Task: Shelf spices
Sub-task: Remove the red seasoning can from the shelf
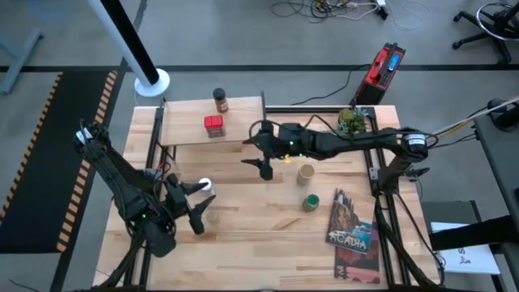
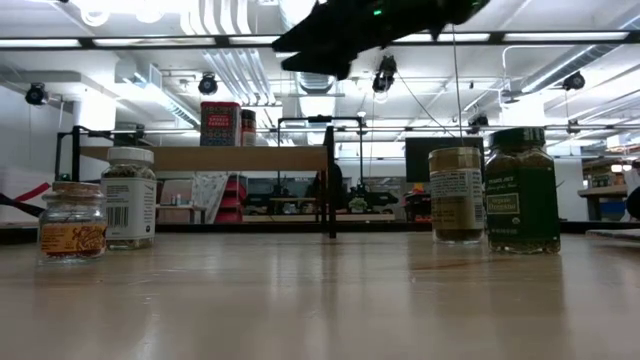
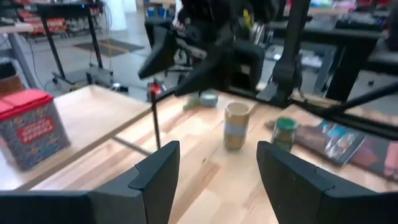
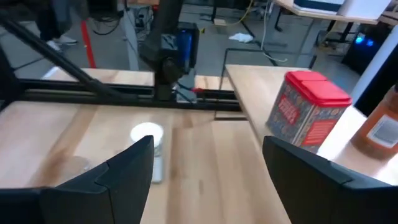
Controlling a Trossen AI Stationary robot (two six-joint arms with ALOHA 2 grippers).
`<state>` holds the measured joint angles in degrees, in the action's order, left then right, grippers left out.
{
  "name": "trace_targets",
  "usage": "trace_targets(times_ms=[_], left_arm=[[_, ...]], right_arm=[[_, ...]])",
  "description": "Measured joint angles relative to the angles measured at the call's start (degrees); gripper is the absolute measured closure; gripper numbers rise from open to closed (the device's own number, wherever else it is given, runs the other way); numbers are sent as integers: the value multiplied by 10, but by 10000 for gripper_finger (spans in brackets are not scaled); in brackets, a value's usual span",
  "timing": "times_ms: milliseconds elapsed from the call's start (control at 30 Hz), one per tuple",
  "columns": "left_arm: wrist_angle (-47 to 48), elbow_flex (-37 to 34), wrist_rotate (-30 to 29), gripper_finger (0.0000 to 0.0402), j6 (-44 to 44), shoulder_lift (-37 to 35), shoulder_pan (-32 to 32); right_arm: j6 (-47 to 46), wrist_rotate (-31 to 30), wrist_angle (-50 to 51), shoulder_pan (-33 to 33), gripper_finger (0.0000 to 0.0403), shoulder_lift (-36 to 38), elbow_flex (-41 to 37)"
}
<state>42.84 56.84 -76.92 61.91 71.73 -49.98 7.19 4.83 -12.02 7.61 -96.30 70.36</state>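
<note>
While upright on shelf (image 1: 186, 122), red square tin (image 1: 213, 125) — flat lid, patterned label

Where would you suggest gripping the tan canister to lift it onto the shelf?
Grip the tan canister across its round sides, just under the top, coming from above: it stands upright and apart from the green-lidded jar. The open right gripper hovers nearest.

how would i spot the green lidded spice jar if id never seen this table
Find the Acadia book on the wooden tabletop. The green-lidded jar stands just beside its upper corner. The neighbouring tan canister has no green lid.
</note>
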Motion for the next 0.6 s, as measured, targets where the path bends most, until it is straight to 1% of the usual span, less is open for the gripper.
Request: trace_targets(times_ms=[100, 267, 367, 600], left_arm=[[40, 0, 24, 198, 20, -7, 0], [75, 0, 65, 198, 16, -20, 0], [75, 0, 74, 198, 17, -23, 0], [80, 0, 81, 198, 43, -17, 1]], right_arm=[[15, 1, 2, 11, 119, -22, 32], [30, 6, 25, 29, 109, -43, 84], [31, 35, 50, 42, 106, -49, 104], [18, 88, 57, 70, 111, -88, 151]])
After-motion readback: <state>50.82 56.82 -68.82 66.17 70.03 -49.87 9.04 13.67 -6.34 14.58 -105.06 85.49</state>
